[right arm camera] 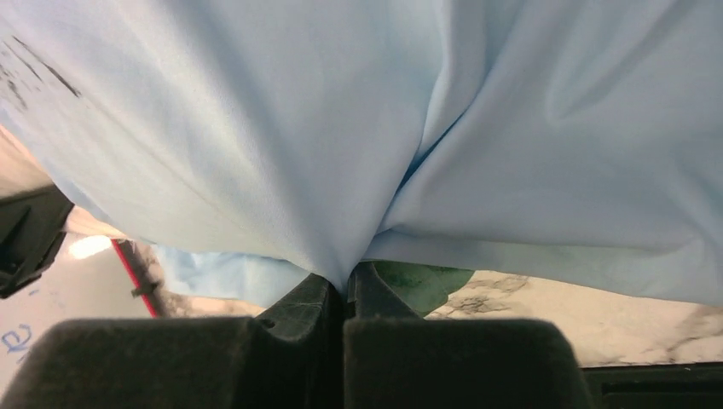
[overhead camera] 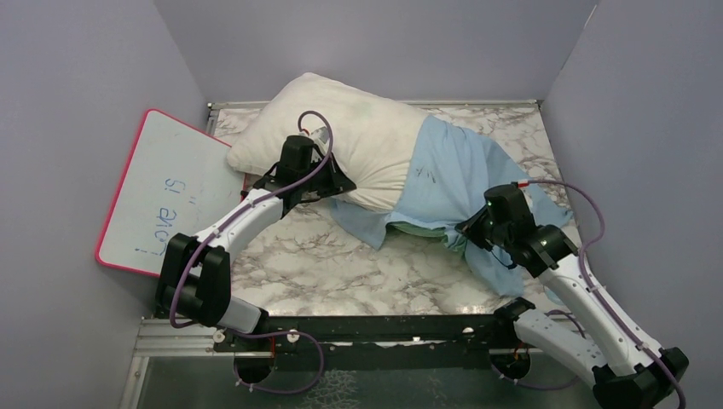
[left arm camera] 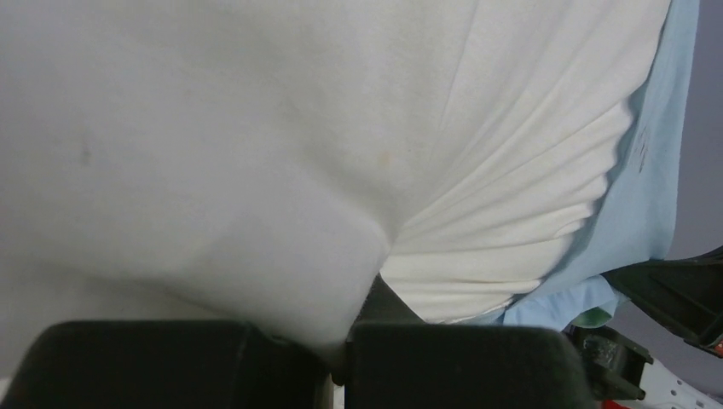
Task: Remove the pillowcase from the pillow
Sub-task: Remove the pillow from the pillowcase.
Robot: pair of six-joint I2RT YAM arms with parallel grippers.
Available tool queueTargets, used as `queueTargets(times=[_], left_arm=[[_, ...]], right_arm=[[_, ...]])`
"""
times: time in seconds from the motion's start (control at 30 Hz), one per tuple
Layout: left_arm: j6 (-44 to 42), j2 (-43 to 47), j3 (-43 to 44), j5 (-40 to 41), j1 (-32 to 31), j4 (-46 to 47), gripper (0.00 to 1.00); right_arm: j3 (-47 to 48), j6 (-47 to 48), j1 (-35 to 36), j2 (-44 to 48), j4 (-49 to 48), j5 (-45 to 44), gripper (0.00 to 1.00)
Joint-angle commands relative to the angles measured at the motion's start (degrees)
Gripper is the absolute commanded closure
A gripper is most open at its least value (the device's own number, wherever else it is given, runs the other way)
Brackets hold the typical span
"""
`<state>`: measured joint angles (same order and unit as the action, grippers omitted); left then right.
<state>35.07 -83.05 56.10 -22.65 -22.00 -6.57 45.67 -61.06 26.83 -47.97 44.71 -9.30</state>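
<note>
The cream-white pillow lies at the back of the table, its left part bare. The light blue pillowcase covers its right end and trails to the right and front, with a teal-green patch showing underneath. My left gripper is shut on a pinch of the pillow's near edge; the pillow fills the left wrist view, with the pillowcase at right. My right gripper is shut on a fold of the pillowcase; its fingers meet with cloth between them.
A pink-framed whiteboard with blue writing leans at the left, touching the pillow's left end. Grey walls close in the back and sides. The marble tabletop lies in front of the pillow.
</note>
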Motion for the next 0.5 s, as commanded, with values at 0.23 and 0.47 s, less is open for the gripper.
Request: queueTargets(times=[0.23, 0.47], left_arm=[[-4.5, -1.6, 2.5, 8.1, 3.6, -3.0, 1.0], [-4.8, -2.0, 2.4, 8.4, 4.1, -3.3, 1.0]], right_arm=[[9.6, 1.2, -0.7, 1.3, 19.2, -20.7, 0.99], [15.0, -7.0, -0.7, 2.6, 29.9, -32.4, 1.0]])
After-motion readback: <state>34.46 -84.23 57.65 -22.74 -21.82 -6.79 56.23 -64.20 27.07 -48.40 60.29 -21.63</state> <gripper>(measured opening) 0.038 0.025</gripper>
